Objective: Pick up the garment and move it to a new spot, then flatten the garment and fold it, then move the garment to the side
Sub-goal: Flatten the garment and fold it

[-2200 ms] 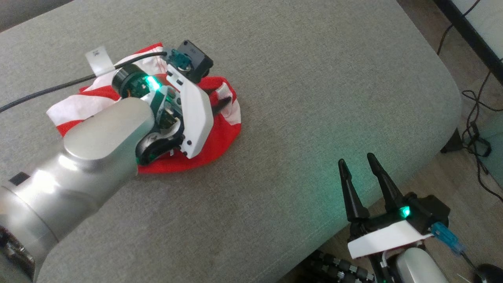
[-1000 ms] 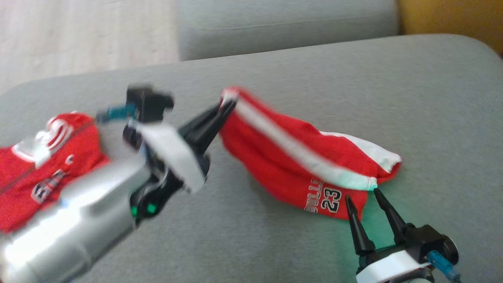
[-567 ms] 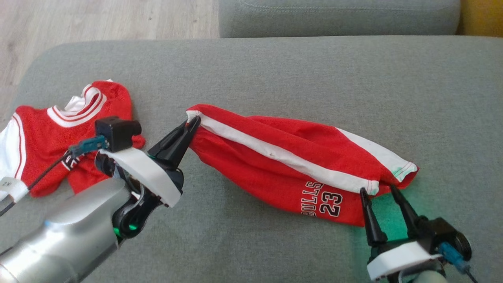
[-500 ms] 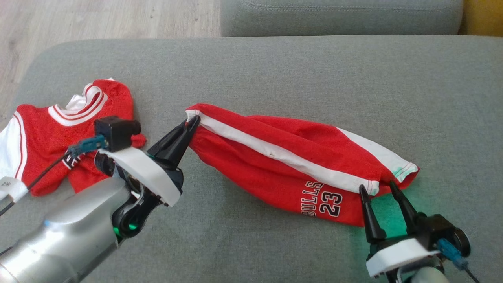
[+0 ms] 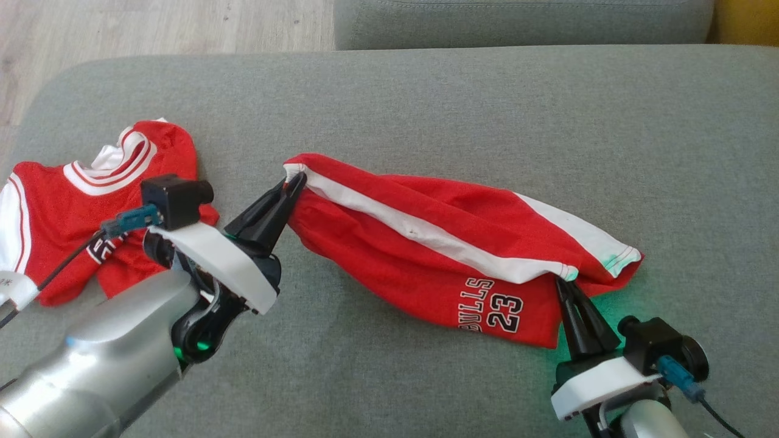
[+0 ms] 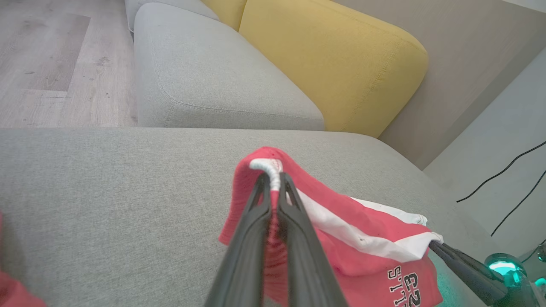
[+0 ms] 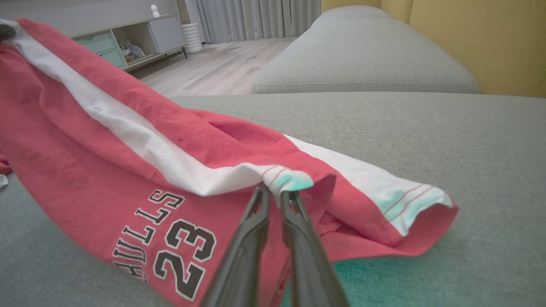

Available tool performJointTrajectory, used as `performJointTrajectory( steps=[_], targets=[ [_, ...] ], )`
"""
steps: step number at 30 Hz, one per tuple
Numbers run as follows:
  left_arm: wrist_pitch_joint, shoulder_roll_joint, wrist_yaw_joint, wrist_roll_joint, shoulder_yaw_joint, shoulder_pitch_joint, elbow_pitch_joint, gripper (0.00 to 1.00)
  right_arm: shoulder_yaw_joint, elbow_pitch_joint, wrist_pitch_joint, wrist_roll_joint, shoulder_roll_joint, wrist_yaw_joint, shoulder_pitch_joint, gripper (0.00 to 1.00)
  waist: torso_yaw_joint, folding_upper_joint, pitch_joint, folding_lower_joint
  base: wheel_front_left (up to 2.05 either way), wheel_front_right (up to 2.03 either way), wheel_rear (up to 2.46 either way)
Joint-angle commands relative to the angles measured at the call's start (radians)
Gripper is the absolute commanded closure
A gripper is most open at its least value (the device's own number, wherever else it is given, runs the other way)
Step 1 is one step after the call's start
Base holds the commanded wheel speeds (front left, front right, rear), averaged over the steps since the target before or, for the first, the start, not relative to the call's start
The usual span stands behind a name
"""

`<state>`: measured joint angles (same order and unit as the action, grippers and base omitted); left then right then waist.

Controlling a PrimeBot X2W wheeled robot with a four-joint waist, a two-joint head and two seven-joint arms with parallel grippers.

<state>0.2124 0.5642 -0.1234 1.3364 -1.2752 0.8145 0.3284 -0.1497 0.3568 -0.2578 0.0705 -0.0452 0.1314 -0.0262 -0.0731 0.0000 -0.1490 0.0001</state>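
Note:
The garment point(image 5: 426, 255) is a pair of red shorts with white side stripes and "BULLS 23" print, stretched across the grey sofa seat point(image 5: 487, 109). My left gripper point(image 5: 296, 180) is shut on its white-edged left end, holding that end raised; the left wrist view shows this gripper point(image 6: 273, 177) pinching the garment point(image 6: 341, 238). My right gripper point(image 5: 563, 286) is closing on the white hem corner at the garment's right end. In the right wrist view the gripper point(image 7: 275, 192) meets the folded hem of the garment point(image 7: 106, 170).
A red and white jersey point(image 5: 55, 231) lies at the seat's left end, behind my left arm. Another grey cushion point(image 5: 517, 21) sits beyond the seat, with a yellow backrest point(image 6: 332, 64) to the right. Wooden floor point(image 5: 122, 24) lies past the left edge.
My right gripper's fingers, open around the hem half a second ago, are now closing on it. The left gripper keeps its grip; the view has shifted slightly.

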Motion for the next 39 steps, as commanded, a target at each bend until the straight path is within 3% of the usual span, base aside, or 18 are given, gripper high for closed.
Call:
performJointTrajectory(
  steps=[1,10,16,21,28,33,39],
  targets=[
    [0.005,0.028,-0.001,-0.008,0.050,0.057,-0.004,1.00,-0.025,-0.036,-0.004,0.001,-0.005,-0.001,-0.025,1.00,0.002,0.0000,0.001,-0.0001,0.00,0.00,0.00],
    [0.024,0.020,-0.004,-0.053,0.068,0.108,-0.017,1.00,0.020,-0.133,-0.004,-0.011,-0.005,-0.001,-0.073,1.00,0.009,0.0000,-0.016,-0.0001,0.00,0.00,0.00],
    [0.039,-0.010,-0.006,-0.163,0.090,0.231,-0.015,1.00,0.120,-0.237,-0.004,-0.032,-0.005,-0.001,-0.270,1.00,0.035,0.0000,-0.075,-0.0001,0.00,0.00,0.00],
    [0.048,-0.102,-0.005,-0.316,0.152,0.435,0.053,1.00,0.272,-0.257,-0.004,-0.100,-0.076,-0.001,-0.602,1.00,0.052,0.0000,-0.165,-0.0001,0.00,0.00,0.00],
    [0.049,-0.238,-0.004,-0.514,0.428,0.537,0.049,1.00,0.334,-0.304,-0.004,-0.122,-0.192,-0.001,-0.891,1.00,0.073,0.0000,-0.220,-0.0001,0.00,0.00,0.00],
    [0.049,-0.272,-0.007,-0.617,0.545,0.393,-0.020,1.00,0.310,-0.338,-0.004,-0.132,-0.194,-0.001,-0.827,1.00,0.078,0.0000,-0.206,-0.0001,0.00,0.00,0.00],
    [0.049,-0.267,-0.007,-0.676,0.568,0.094,-0.090,1.00,0.300,-0.348,-0.004,-0.126,-0.135,-0.001,-0.537,1.00,0.072,0.0000,-0.171,-0.0001,0.00,0.00,0.00]
  ],
)
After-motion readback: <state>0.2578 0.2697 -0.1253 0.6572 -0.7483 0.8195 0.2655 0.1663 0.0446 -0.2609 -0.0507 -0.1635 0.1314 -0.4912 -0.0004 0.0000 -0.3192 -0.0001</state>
